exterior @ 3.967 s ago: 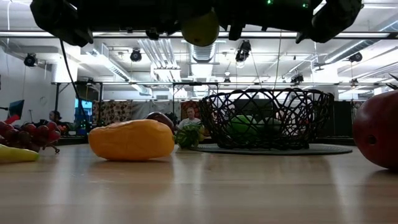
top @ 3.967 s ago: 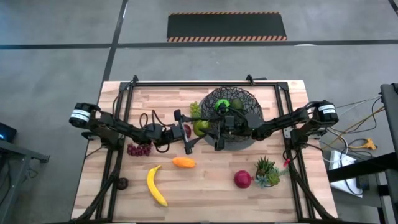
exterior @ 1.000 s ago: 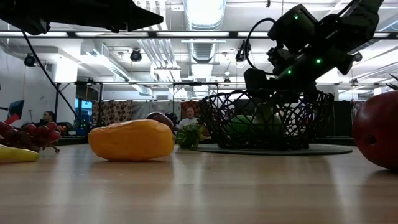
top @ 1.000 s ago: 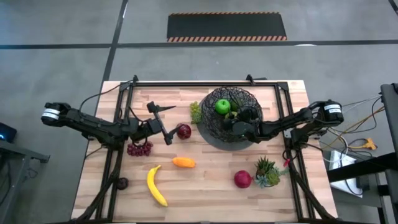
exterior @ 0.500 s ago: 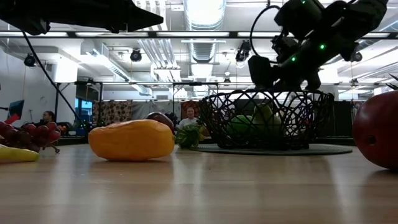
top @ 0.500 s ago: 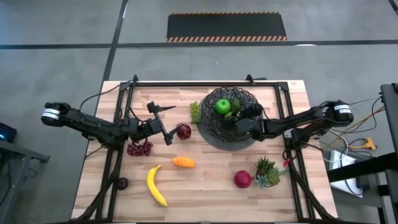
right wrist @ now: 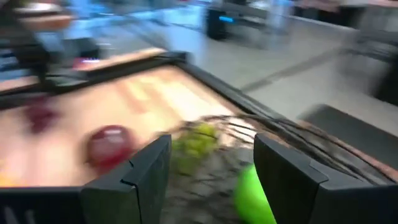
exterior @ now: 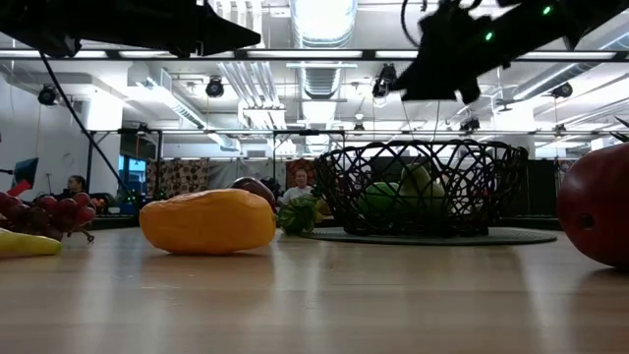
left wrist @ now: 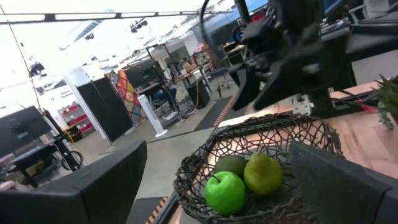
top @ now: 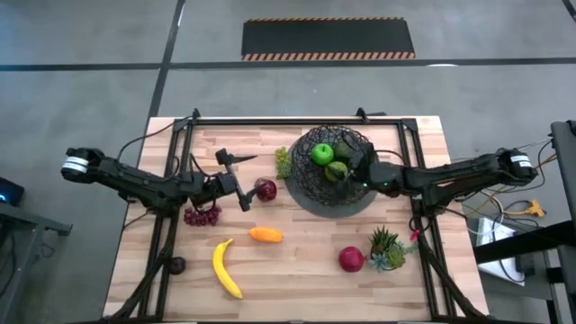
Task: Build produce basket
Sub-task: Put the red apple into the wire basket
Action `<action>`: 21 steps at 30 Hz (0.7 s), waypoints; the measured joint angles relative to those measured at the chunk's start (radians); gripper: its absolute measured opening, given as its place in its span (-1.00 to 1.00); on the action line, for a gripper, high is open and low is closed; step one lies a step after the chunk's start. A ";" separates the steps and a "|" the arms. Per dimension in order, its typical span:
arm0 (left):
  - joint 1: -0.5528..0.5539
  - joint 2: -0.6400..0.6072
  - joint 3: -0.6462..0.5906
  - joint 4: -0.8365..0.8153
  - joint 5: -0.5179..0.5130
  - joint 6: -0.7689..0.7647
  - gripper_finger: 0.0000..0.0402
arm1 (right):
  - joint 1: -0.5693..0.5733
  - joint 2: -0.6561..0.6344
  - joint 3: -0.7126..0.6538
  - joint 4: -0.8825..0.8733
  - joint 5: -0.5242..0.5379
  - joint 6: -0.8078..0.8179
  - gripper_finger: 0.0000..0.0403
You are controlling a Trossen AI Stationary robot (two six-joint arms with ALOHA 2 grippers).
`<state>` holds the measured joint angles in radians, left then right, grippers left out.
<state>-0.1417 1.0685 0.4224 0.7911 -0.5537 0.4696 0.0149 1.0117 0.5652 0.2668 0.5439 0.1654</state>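
Observation:
The black wire basket (top: 310, 184) stands at the far middle of the table on its grey disc base. A green apple (top: 322, 154) and a green pear (top: 339, 169) lie inside it; the left wrist view shows the apple (left wrist: 225, 191), the pear (left wrist: 262, 173) and a third green fruit (left wrist: 231, 165) behind them. My right gripper (top: 358, 166) hangs open above the basket's right half, clear of the fruit (exterior: 447, 54). My left gripper (top: 234, 179) is open and raised, left of a red apple (top: 265, 189) that rests on the table.
Green grapes (top: 283, 162) lie against the basket's left side. Purple grapes (top: 202, 214), an orange piece (top: 265, 235), a banana (top: 227, 267), a second red apple (top: 351, 259) and a spiky potted plant (top: 387, 247) sit on the near half of the table.
My right gripper has risen out of the basket and drawn back toward the table's right edge. The pear stays lying in the basket beside the green apple.

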 joint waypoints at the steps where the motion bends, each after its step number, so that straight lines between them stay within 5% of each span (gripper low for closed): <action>1: 0.000 0.005 0.003 0.002 0.002 -0.018 0.87 | 0.007 -0.020 0.000 0.000 -0.045 -0.014 0.07; 12: 0.000 0.103 -0.002 0.003 0.003 -0.261 0.87 | 0.073 -0.116 0.000 -0.002 -0.468 -0.161 0.07; 21: -0.007 0.169 0.055 -0.136 0.007 -0.487 0.87 | 0.072 -0.114 0.000 -0.058 -0.544 -0.234 0.07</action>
<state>-0.1486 1.2380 0.4774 0.6554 -0.5468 -0.0175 0.0872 0.8974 0.5648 0.2090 -0.0006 -0.0682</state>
